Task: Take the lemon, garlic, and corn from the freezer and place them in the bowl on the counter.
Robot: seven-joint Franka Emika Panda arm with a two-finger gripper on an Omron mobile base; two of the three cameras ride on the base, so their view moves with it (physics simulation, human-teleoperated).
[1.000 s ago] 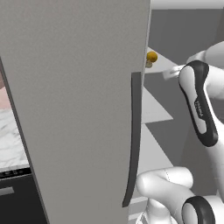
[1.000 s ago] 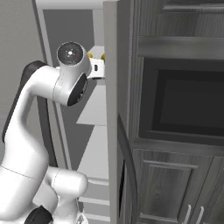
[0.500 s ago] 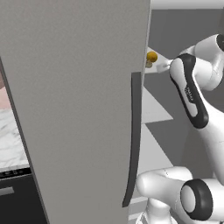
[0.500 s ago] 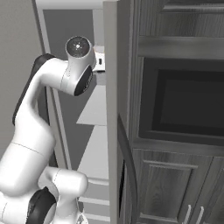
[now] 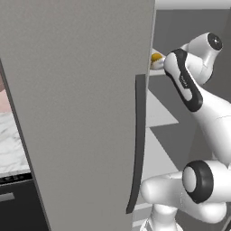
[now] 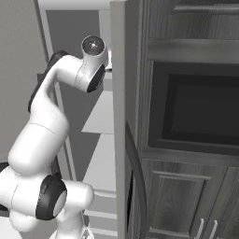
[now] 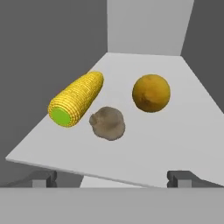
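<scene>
In the hand view, three things lie on a white freezer shelf (image 7: 175, 131). The corn (image 7: 76, 105) is at the left with its green cut end toward me. The brownish garlic (image 7: 107, 124) is in the middle and the lemon (image 7: 151, 92) is at the right. My gripper (image 7: 112, 179) is open just in front of the shelf edge, short of all three, with nothing between its fingertips (image 7: 43, 178). The grey freezer door (image 5: 76, 113) stands open, and the lemon (image 5: 156, 57) peeks past its edge. The bowl is out of view.
The freezer door's dark handle (image 5: 137, 144) and edge (image 6: 119, 116) stand close beside the arm. Dark wood cabinets with a built-in oven (image 6: 200, 112) are at the right. A strip of marble counter (image 5: 11, 144) shows at the far left. Lower shelves (image 6: 102, 121) sit under the arm.
The arm has swung further into the freezer, its wrist rising toward the upper shelf. The door and the food have not moved.
</scene>
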